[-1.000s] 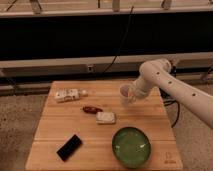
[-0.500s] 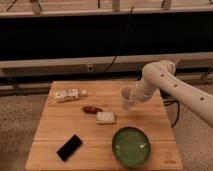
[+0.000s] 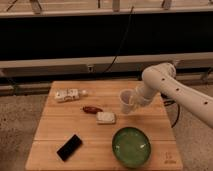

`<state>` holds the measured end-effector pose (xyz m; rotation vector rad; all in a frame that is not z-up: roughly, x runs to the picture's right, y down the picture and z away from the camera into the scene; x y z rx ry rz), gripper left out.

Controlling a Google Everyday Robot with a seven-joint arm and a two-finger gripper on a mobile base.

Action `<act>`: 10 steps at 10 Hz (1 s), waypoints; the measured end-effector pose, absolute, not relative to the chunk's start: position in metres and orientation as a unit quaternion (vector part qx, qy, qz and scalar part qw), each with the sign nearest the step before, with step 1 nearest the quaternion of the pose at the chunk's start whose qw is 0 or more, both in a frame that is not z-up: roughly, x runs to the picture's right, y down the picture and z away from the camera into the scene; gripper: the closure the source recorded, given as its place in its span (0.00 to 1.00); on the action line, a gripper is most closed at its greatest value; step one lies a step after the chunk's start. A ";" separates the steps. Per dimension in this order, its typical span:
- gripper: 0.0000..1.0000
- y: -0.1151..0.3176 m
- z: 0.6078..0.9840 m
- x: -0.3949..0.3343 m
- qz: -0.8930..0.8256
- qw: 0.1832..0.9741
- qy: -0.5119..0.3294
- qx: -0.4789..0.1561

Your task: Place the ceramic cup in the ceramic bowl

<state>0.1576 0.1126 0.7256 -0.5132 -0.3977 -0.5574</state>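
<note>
Holds the ceramic cup point(image 3: 124, 100) clamped by its right side in the gripper point(image 3: 132, 103), over the wooden table point(image 3: 50, 131), slightly higher than a second ago. Leaves the ceramic bowl point(image 3: 131, 146) unmoved nearer the front edge, apart from the cup.

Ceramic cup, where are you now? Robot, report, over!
End effector shut on ceramic cup, over the table's right half. Cup upright, beyond ceramic bowl, not yet in it. White block left of the bowl, likely off the path.
</note>
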 end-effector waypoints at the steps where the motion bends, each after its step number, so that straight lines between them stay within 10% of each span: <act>1: 1.00 0.115 0.724 0.155 -0.274 0.908 -0.193 -0.251; 10: 1.00 0.173 0.697 0.144 -0.297 0.891 -0.205 -0.274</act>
